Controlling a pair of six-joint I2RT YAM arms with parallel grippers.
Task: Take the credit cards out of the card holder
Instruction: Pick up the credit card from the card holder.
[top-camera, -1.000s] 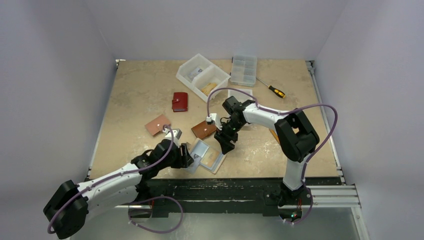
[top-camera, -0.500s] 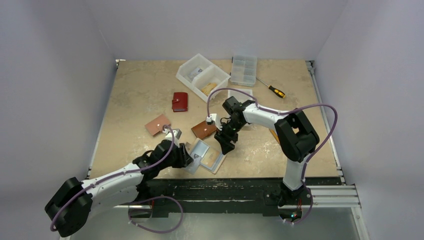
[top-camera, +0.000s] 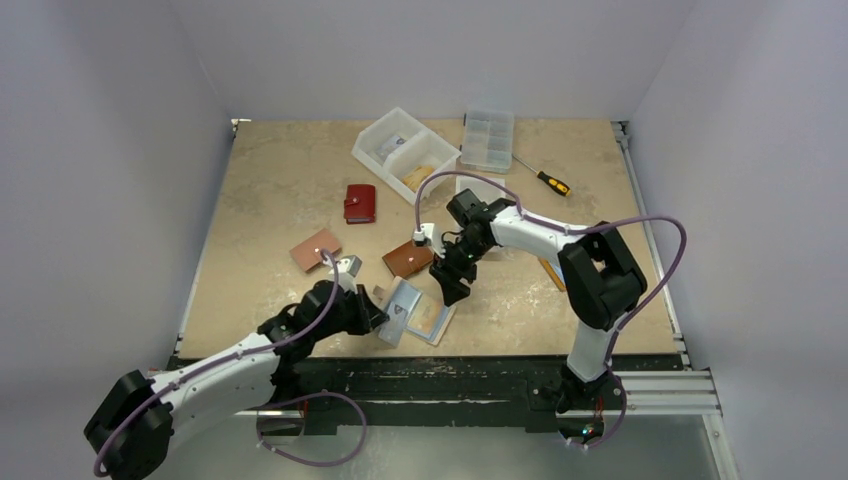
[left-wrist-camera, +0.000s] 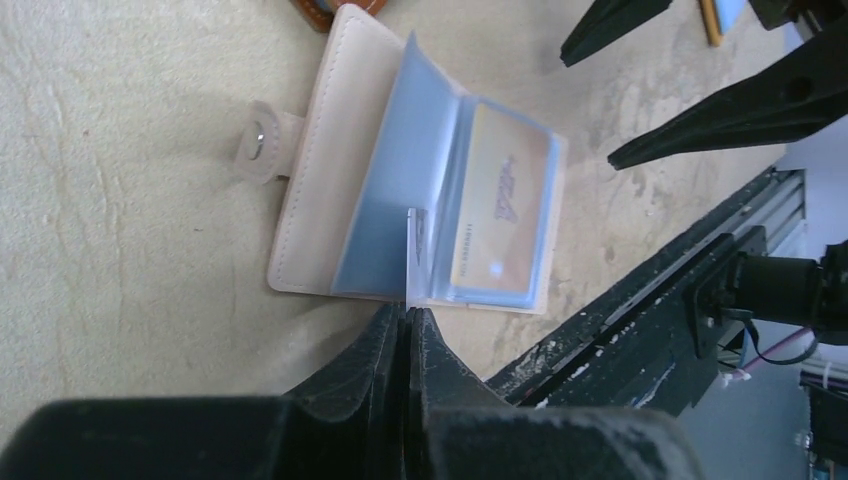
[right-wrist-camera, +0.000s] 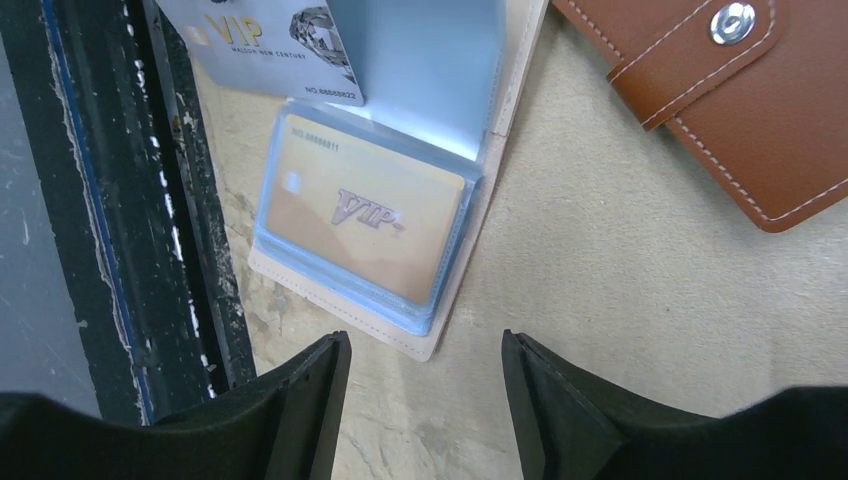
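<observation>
One grey card (right-wrist-camera: 270, 45) sits pinched in the left jaws at the open card holder (left-wrist-camera: 310, 170); the gold card (right-wrist-camera: 365, 215) is still sleeved; right jaws stand apart above

Bare tabletop (top-camera: 510, 315) right of card holder (top-camera: 432, 322); brown wallet (top-camera: 408, 260) just behind.
</observation>
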